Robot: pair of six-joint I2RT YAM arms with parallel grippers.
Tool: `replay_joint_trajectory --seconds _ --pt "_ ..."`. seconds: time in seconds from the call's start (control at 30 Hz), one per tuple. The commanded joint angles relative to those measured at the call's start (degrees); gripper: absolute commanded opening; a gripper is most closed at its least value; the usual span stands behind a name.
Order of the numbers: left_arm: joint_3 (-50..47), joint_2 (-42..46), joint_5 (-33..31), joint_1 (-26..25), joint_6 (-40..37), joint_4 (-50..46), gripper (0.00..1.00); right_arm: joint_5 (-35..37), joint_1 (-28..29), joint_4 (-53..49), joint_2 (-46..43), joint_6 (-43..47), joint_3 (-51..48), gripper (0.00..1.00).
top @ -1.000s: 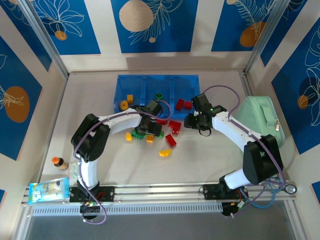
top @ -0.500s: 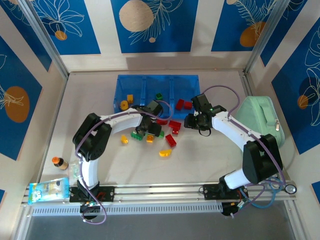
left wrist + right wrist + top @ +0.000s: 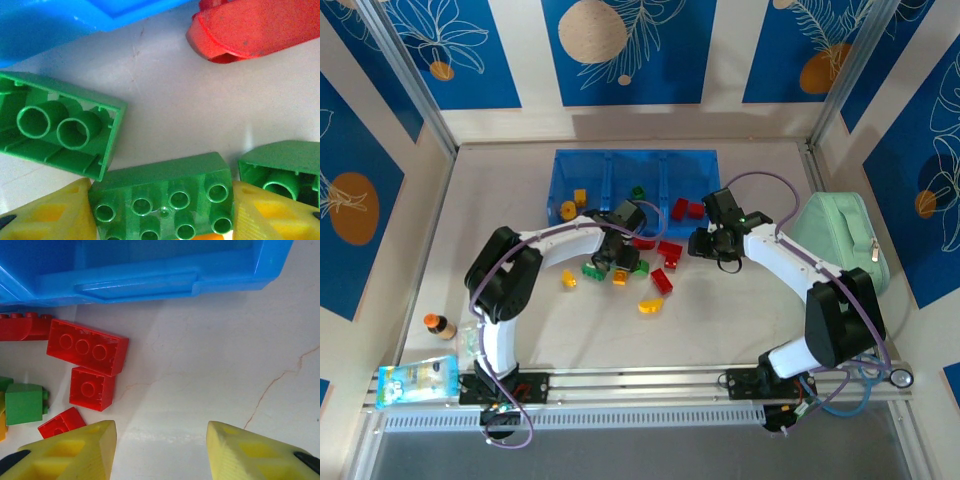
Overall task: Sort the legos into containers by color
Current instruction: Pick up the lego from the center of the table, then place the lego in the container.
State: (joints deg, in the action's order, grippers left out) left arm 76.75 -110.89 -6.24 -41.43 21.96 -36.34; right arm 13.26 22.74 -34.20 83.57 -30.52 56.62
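- Far left, the left compartment of the blue tray [image 3: 590,168] holds 2 yellow bricks [image 3: 580,197], so that colour is under way.
- The left gripper [image 3: 162,206] is down among the loose bricks [image 3: 660,281] on the tabletop [image 3: 740,320]. Its fingers [image 3: 47,215] press on both ends of a green brick [image 3: 160,190]. That's a grip, and I'd judge the brick isn't lifted yet.
- The middle compartment has 1 sorted green brick [image 3: 637,192].
- The right compartment has 2 sorted red bricks [image 3: 680,208].
- The right gripper [image 3: 161,435] hovers just in front of the tray, fingers apart with nothing between them. Loose red bricks [image 3: 87,347] lie off to its side.
- Tally: about 5 sorted and at least 8 loose, so I make it under halfway.
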Motion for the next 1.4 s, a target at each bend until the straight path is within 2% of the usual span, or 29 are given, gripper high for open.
replay_joint_trajectory --seconds 0.0,0.3,0.5,0.97,1.37 --pt "2.1 3.4 -0.7 -0.1 -0.9 -2.9 0.40 -0.6 -0.1 -0.4 -1.3 -1.1 -1.1 0.51" --pt "4.7 5.4 -1.5 0.1 -1.6 -4.5 0.39 -0.3 -0.5 -0.3 -2.5 -1.1 -2.1 0.51" --pt "12.1 3.5 -2.1 1.5 -4.2 -6.8 0.39 -0.3 -0.9 -0.3 -3.1 -1.2 -2.4 0.50" --pt "40.8 -14.4 -0.7 8.0 -9.2 -13.3 0.42 -1.3 -1.2 -0.3 -5.2 -1.6 -4.8 0.50" --pt "47.1 -21.6 0.5 9.9 -9.7 -13.8 0.45 -1.8 -0.8 -0.5 -5.4 -1.6 -4.8 0.50"
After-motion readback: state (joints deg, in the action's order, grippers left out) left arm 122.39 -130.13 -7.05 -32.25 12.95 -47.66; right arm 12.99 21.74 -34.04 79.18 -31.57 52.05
